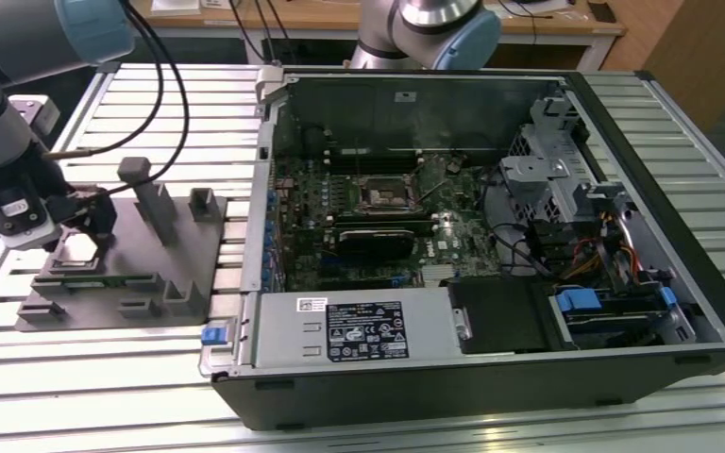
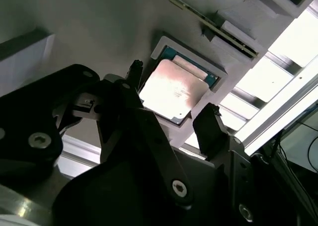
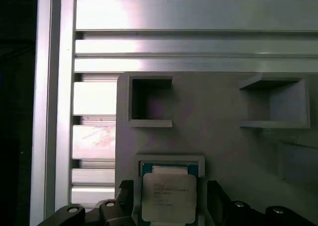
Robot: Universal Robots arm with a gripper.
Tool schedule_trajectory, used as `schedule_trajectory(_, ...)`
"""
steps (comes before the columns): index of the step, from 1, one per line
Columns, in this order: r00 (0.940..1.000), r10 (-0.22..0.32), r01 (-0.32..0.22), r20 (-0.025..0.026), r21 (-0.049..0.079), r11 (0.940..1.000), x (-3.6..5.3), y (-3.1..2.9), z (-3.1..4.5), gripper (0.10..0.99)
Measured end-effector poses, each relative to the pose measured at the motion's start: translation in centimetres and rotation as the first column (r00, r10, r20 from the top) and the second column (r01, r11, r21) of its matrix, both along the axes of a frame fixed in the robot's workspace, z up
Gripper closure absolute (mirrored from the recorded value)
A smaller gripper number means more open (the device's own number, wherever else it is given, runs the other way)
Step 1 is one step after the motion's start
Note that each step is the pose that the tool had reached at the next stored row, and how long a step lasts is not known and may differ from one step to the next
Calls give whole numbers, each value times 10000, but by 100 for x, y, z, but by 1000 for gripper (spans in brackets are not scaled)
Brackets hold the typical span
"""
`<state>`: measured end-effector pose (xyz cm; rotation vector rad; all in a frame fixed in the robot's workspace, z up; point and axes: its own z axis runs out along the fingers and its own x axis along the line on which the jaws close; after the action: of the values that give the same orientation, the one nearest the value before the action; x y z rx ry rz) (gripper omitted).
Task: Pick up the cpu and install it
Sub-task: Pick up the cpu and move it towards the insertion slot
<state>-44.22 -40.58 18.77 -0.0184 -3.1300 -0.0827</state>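
Note:
The cpu (image 1: 79,247) is a thin square chip with a pale metal top. It lies in a shallow square recess of the grey fixture block (image 1: 148,274) on the exterior view's left. My gripper (image 1: 71,236) hangs right over it. In both wrist views the two black fingers stand either side of the cpu (image 2: 171,89) (image 3: 169,196) with a small gap on each side, so the gripper (image 2: 172,93) (image 3: 169,201) is open and holds nothing. The black socket frame (image 1: 385,196) sits on the motherboard inside the open computer case.
The open computer case (image 1: 489,377) takes up the middle and the exterior view's right of the slatted aluminium table (image 1: 110,396). Upright posts (image 1: 148,193) rise from the fixture block close to the gripper. A robot arm base (image 1: 426,28) stands behind the case.

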Motion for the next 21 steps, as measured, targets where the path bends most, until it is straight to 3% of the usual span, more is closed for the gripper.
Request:
schedule_trajectory(5, 10000, -1, 0, -2, -280, 9996, -3, 1, -24, 392)
schedule_trajectory(9, 10000, 0, 0, -2, -283, 9996, -3, 5, -34, 408)
schedule_trajectory(10, 10000, 0, 0, -2, -283, 9996, -3, 7, -34, 475)
schedule_trajectory(15, 10000, 0, 0, -1, -284, 9996, -9, 28, -33, 475)
schedule_trajectory(21, 9999, 1, 2, 115, -283, 9996, -54, 28, -33, 475)
